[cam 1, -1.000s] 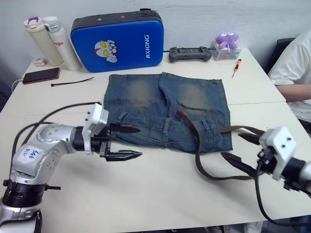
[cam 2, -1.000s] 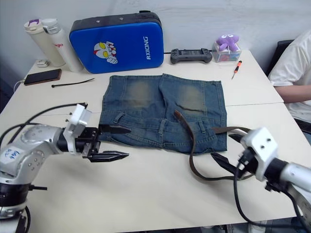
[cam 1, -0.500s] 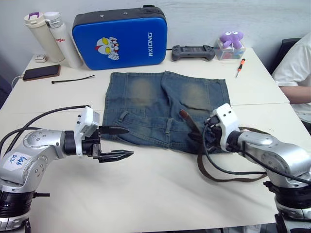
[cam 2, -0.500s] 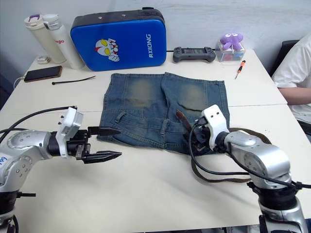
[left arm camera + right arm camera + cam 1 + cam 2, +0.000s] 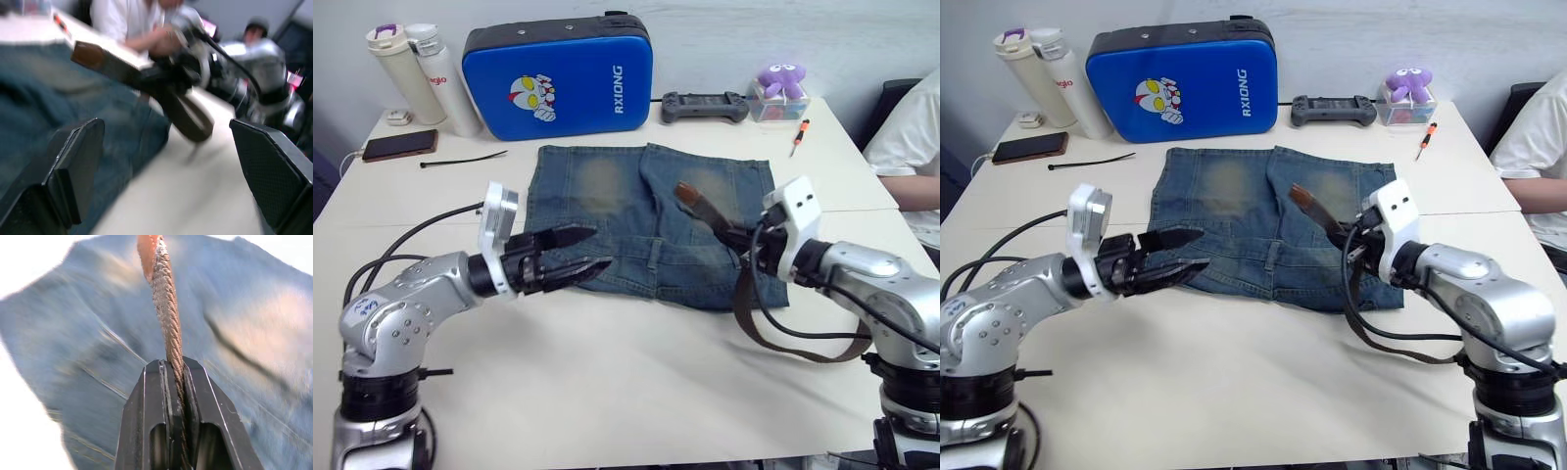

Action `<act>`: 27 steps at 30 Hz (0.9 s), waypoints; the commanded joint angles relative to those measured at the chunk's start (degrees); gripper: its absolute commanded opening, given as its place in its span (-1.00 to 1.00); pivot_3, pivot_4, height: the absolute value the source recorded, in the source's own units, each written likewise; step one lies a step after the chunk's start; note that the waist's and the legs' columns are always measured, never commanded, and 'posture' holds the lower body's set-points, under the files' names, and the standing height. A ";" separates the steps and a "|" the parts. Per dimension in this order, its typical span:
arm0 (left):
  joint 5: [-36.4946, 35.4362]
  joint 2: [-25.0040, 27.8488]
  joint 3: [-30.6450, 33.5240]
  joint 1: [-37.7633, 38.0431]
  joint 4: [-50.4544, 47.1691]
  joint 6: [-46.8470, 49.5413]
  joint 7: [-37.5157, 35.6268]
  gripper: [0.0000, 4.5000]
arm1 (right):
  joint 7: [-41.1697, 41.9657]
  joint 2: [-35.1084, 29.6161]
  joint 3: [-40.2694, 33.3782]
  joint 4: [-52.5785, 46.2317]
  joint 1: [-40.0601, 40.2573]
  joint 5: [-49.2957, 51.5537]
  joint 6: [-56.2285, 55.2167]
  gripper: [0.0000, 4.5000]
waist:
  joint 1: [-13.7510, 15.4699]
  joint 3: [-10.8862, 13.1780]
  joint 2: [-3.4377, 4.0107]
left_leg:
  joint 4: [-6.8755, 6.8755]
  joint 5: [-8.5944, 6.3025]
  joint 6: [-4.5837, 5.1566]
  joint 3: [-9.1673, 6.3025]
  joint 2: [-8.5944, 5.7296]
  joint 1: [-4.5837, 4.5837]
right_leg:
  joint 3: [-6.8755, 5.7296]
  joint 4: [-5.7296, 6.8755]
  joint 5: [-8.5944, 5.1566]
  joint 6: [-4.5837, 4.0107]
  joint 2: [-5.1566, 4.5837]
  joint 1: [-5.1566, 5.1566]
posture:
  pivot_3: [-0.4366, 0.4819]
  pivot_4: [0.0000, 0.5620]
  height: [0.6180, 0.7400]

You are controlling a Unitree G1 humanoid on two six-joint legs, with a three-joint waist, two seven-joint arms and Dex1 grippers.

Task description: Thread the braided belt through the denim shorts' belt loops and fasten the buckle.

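Right gripper: your jaws are clamped on the braided belt, lifting its tan end above the denim shorts, which lie flat on the bench; the strap's remainder loops off near your right arm. Left gripper: jaws parted, poised over the shorts' left waistband corner.

Buckle not discernible; braided belt loop partly behind right arm.
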 commanded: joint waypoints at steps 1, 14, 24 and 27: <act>-7.06 -5.88 1.53 -2.01 1.61 0.72 8.10 1.00 | 1.87 -0.71 -6.26 -4.31 -0.02 10.78 4.39 -0.95 | 0.02 0.00 0.00 | 0.02 0.00 0.00 0.00 0.00 0.00 | 0.00 0.00 0.00 0.00 0.00 0.00 | -0.05 -0.47 1.00; -2.78 -15.77 -6.91 -6.99 7.39 -2.04 8.12 1.00 | -12.16 -2.85 -10.02 -7.36 2.94 41.59 7.53 -0.95 | 0.35 0.02 -0.04 | 0.28 -0.02 0.04 0.00 0.00 -0.01 | -0.01 -0.05 0.02 0.04 0.00 0.12 | -0.05 -0.47 1.00; -0.13 -16.60 -9.95 -6.96 8.51 -2.31 3.90 0.45 | -18.76 -6.49 -7.66 -6.65 5.53 47.69 2.41 -1.00 | 0.35 0.02 -0.04 | 0.30 -0.03 0.05 0.00 0.01 -0.02 | -0.01 -0.09 0.03 0.07 0.02 0.16 | -0.05 -0.47 1.00; 0.12 -18.02 -9.81 -7.79 9.30 -2.81 3.97 -0.11 | -19.12 -7.52 -6.73 -6.57 6.12 48.56 1.41 -1.00 | 0.37 0.03 -0.05 | 0.31 -0.03 0.06 0.00 0.01 -0.03 | -0.01 -0.11 0.04 0.09 0.02 0.16 | -0.05 -0.47 1.00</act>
